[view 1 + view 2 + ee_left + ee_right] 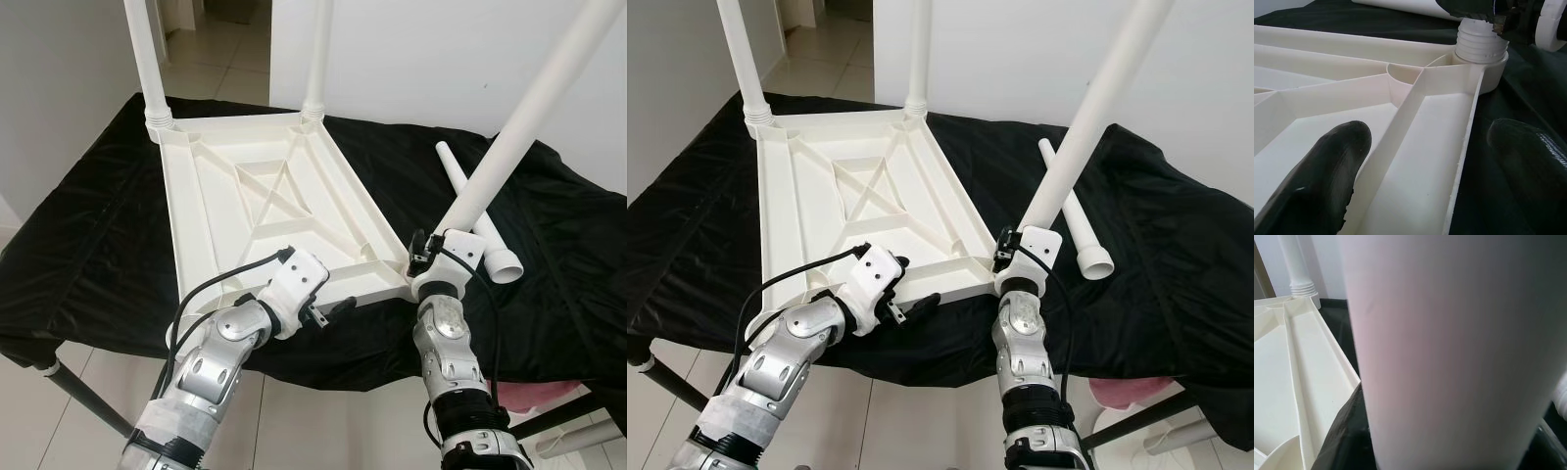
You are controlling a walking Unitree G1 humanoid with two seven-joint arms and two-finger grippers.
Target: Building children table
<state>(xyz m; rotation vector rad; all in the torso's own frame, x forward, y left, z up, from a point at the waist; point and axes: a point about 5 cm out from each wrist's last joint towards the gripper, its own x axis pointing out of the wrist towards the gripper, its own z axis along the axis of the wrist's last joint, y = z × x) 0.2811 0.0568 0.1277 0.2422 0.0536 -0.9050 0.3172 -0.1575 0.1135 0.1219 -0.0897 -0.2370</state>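
A white plastic tabletop (274, 196) lies upside down on a black cloth. Two white legs (147, 59) (318, 59) stand in its far corners. At the near right corner my right gripper (441, 257) is shut on a third leg (509, 147), which leans up and to the right; its threaded end (1479, 44) sits at the corner socket. The leg (1449, 357) covers the right wrist view. My left gripper (328, 308) is open and straddles the near rim, one finger (1327, 166) inside the tabletop and the other (1528, 156) outside over the cloth. A fourth leg (1085, 240) lies loose on the right.
The black cloth (98, 245) covers a work table whose front edge is just before me. A white wall stands behind and a tiled floor runs off at the far left. A pink object (549, 397) sits low at the right, under the table's edge.
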